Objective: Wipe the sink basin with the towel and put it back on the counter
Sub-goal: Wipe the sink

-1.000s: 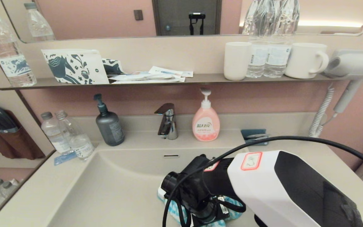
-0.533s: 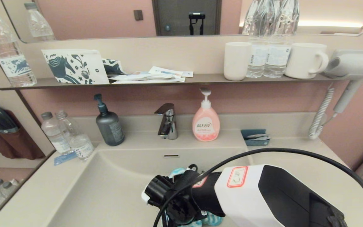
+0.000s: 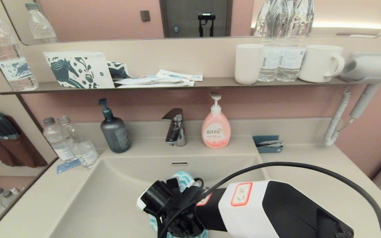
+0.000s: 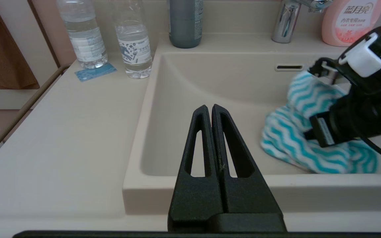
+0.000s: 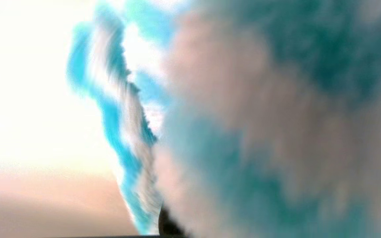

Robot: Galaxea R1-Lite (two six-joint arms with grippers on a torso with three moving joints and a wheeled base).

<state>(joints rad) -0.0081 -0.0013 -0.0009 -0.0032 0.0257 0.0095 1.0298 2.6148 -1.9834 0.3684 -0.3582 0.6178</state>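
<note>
The beige sink basin (image 3: 111, 191) lies below the faucet, and its overflow slot (image 3: 180, 163) shows on the back wall. The drain plug is hidden. My right gripper (image 3: 177, 211) reaches down into the middle front of the basin, shut on the towel (image 3: 184, 180), a bunched turquoise-and-white zigzag cloth pressed to the basin floor. The left wrist view shows the towel (image 4: 296, 132) under the right gripper (image 4: 352, 115). Towel (image 5: 276, 132) covers the middle and right of the right wrist view. My left gripper (image 4: 212, 107) hangs shut and empty over the basin's front left rim. The counter (image 3: 309, 165) surrounds the basin.
A chrome faucet (image 3: 175, 127), a pink soap bottle (image 3: 215, 127) and a grey pump bottle (image 3: 114, 130) stand behind the basin. Two water bottles (image 3: 71, 143) stand at its left corner, a small blue dish (image 3: 267, 142) at the back right. A hair dryer (image 3: 369, 69) hangs at the right.
My right arm has swept leftward across the basin floor, from the right front toward the middle, dragging the towel along. The left gripper has not visibly moved.
</note>
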